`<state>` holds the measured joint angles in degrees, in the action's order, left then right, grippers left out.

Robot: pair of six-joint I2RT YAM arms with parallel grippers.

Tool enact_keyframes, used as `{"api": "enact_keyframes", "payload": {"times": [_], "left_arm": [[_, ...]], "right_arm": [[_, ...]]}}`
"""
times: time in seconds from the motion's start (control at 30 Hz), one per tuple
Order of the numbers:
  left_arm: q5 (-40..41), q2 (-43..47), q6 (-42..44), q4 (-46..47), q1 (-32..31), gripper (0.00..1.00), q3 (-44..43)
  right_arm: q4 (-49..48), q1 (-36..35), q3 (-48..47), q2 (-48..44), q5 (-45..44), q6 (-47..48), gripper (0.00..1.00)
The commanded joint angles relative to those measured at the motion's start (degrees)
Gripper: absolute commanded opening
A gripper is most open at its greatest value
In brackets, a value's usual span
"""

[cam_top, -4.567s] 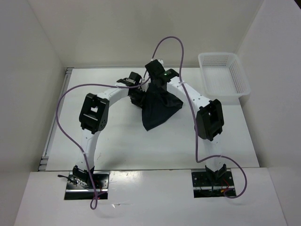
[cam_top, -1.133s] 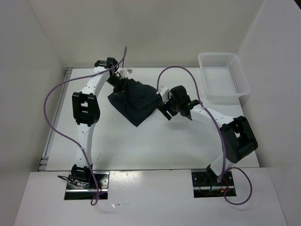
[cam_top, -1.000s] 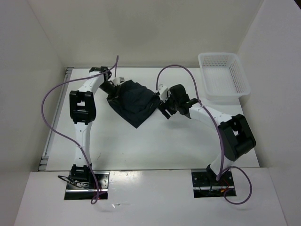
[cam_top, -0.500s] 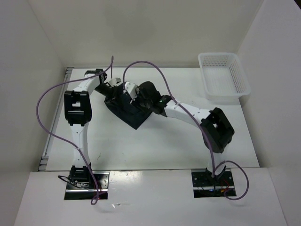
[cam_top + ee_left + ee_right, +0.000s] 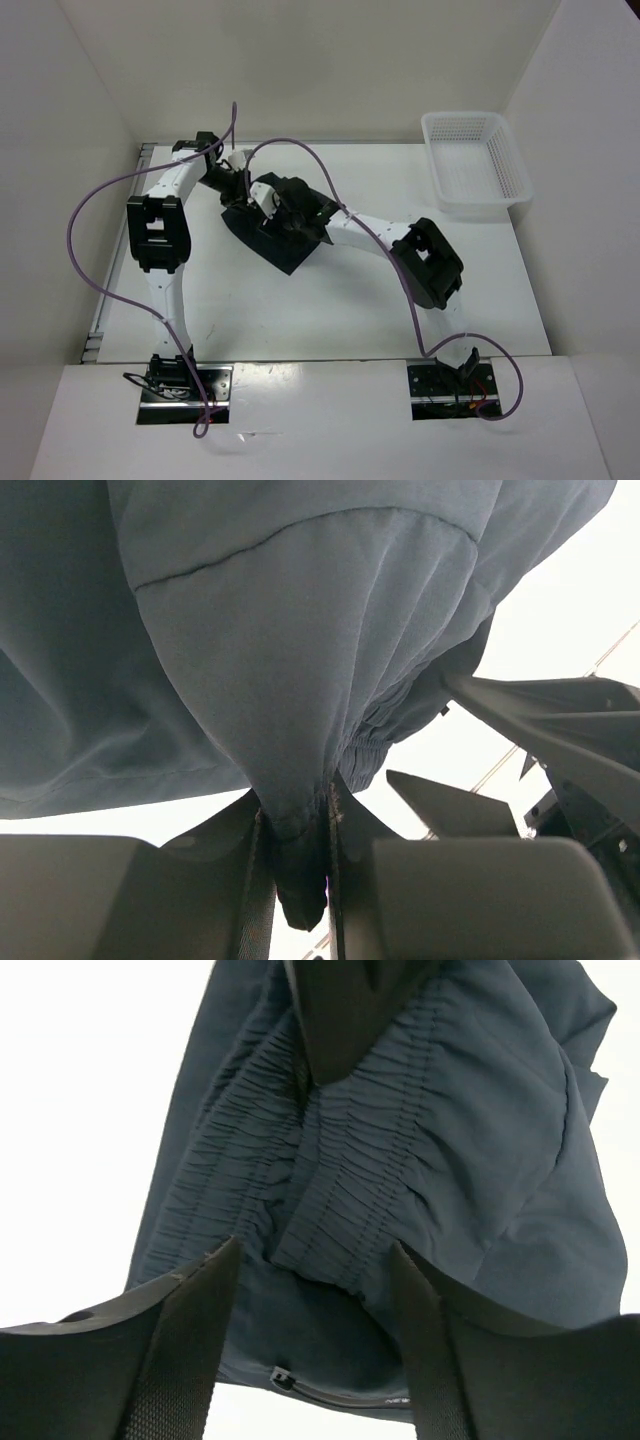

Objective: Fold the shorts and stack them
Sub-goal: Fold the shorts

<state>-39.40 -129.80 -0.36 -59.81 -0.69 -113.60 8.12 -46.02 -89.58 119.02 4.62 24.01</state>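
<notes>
Both sides are on the shorts (image 5: 283, 240) now, bunched toward the bench's (image 5: 330, 300) 11 o'clock: left end effector (image 5: 295, 820) pinches a fold tight, right end effector (image 5: 310, 1260) just swung in from 3 o'clock, spread wide over the waistband, probably regrasping to fold.

Left hand (image 5: 236, 183) and right hand (image 5: 268, 197) sit together on the shorts (image 5: 285, 250).

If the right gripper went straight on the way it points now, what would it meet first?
The shorts: their gathered waistband lies right ahead of the right gripper, between its open fingers, apparently very close, though depth is hard to judge.
</notes>
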Motion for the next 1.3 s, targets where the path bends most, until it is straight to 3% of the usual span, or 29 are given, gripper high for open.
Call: {"api": "enact_keyframes", "payload": {"times": [0.0, 0.27, 0.57, 0.7, 0.73, 0.77, 0.93, 1.13, 1.27], "left_arm": [[-0.51, 0.95, 0.36, 1.36, -0.19, 0.26, 0.22], [0.02, 1.47, 0.36, 1.36, -0.19, 0.30, 0.22], [0.55, 2.62, 0.36, 1.36, -0.19, 0.30, 1.89], [0.55, 2.62, 0.36, 1.36, -0.19, 0.31, 2.51], [0.55, 2.62, 0.36, 1.36, -0.19, 0.31, 2.51], [0.03, 2.62, 0.36, 1.36, -0.19, 0.31, 3.03], [0.02, 3.15, 0.36, 1.36, -0.19, 0.31, 3.04], [0.02, 3.67, 0.36, 1.36, -0.19, 0.37, 3.04], [2.39, 3.67, 0.36, 1.89, -0.19, 0.40, 3.56]], "right_arm": [[-1.35, -2.49, -1.04, -0.46, -0.04, -1.41, 0.72], [-6.27, -3.20, -1.12, 4.28, -12.43, -2.66, 0.75], [-9.17, -3.20, -0.51, 5.34, -18.69, -3.27, 0.63], [-9.17, -3.20, -1.03, 5.34, -19.21, -3.79, 0.55], [-9.17, -3.20, -1.03, 5.34, -18.52, -3.80, 0.51], [-9.17, -3.20, -1.56, 6.04, -18.51, -3.80, 0.41], [-8.04, -3.20, -1.56, 6.57, -16.93, -3.27, 0.32], [-7.94, -3.20, -2.08, 7.10, -16.31, -3.27, 0.03], [-7.94, -3.20, -3.40, 5.61, -17.45, -2.04, 0.00]]}}
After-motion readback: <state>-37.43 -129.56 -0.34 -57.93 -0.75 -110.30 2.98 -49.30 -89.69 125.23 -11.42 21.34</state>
